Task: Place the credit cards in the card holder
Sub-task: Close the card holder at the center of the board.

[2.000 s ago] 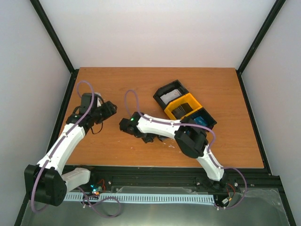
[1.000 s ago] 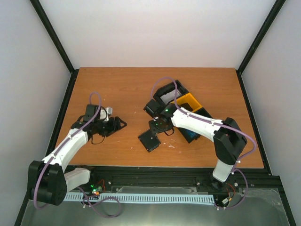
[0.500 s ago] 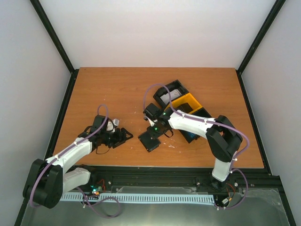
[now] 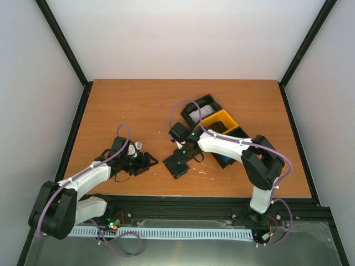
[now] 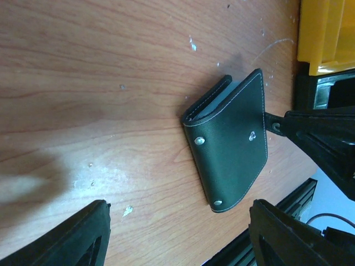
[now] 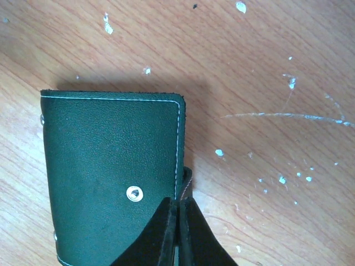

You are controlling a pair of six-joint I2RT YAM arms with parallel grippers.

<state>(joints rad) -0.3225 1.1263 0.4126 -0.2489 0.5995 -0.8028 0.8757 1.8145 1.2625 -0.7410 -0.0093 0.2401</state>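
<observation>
The card holder is a small dark folded case lying flat on the wood near the front edge. In the right wrist view its stitched cover shows a metal snap, and my right gripper is shut on the thin clasp tab at its edge. My left gripper stands open just left of the holder, which lies ahead of its spread fingers in the left wrist view. Grey-white credit cards lie in the tray's far compartment. My right arm hides most of the near compartment.
A three-compartment black-and-yellow tray stands at an angle behind and right of the holder; its yellow wall shows in the left wrist view. The table's black front rail runs in front of the holder. White flecks dot the wood.
My right gripper has closed onto the holder's clasp tab. My left gripper has slid right, closer to the holder, still open. The holder has hardly moved.
</observation>
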